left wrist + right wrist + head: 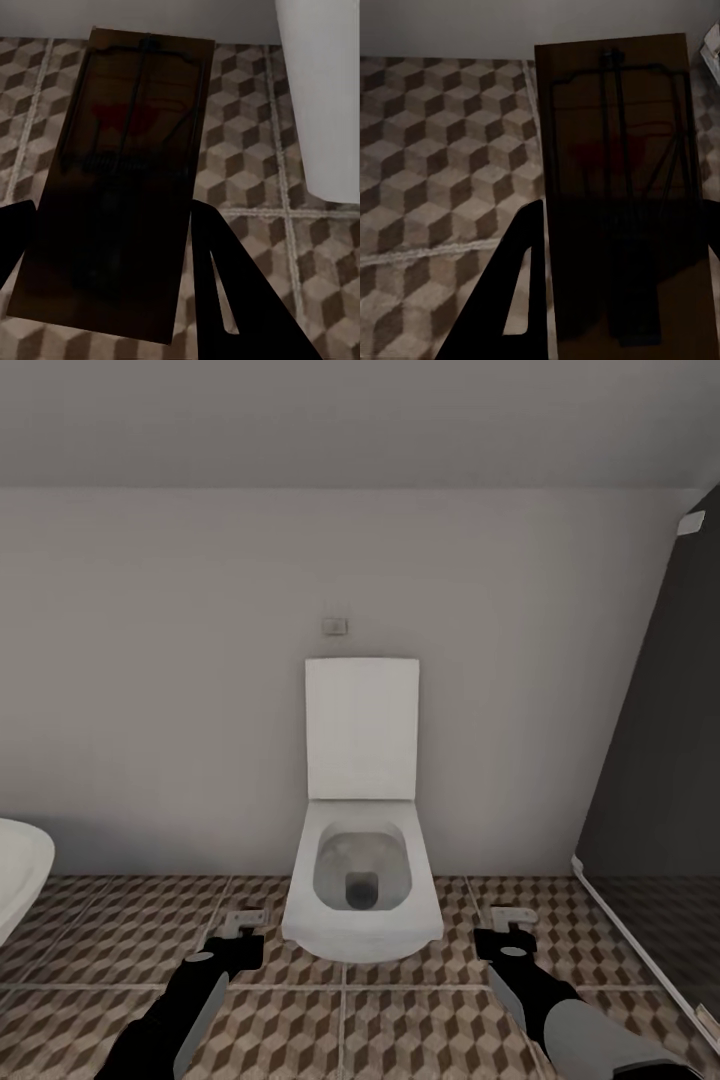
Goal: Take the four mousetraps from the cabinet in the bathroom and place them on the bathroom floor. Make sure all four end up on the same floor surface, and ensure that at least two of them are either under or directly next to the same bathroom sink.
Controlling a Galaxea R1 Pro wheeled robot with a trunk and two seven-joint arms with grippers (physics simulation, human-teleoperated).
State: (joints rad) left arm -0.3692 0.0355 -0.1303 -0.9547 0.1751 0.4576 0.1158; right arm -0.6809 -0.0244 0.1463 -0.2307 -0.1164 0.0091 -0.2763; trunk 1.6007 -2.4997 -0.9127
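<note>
Each gripper holds one mousetrap above the bathroom floor, either side of a toilet. In the left wrist view a brown wooden mousetrap with a dark wire bar lies between the black fingers, and the left gripper is shut on it. The right gripper is shut on a second mousetrap, with one finger beside the slab. Both traps hang over the cube-patterned tiles. The cabinet is out of view, and only the edge of the bathroom sink shows.
A white toilet with its lid up stands against the wall straight ahead, between the two arms. A dark glass panel closes off the right side. A rounded white fixture's edge shows at the far left.
</note>
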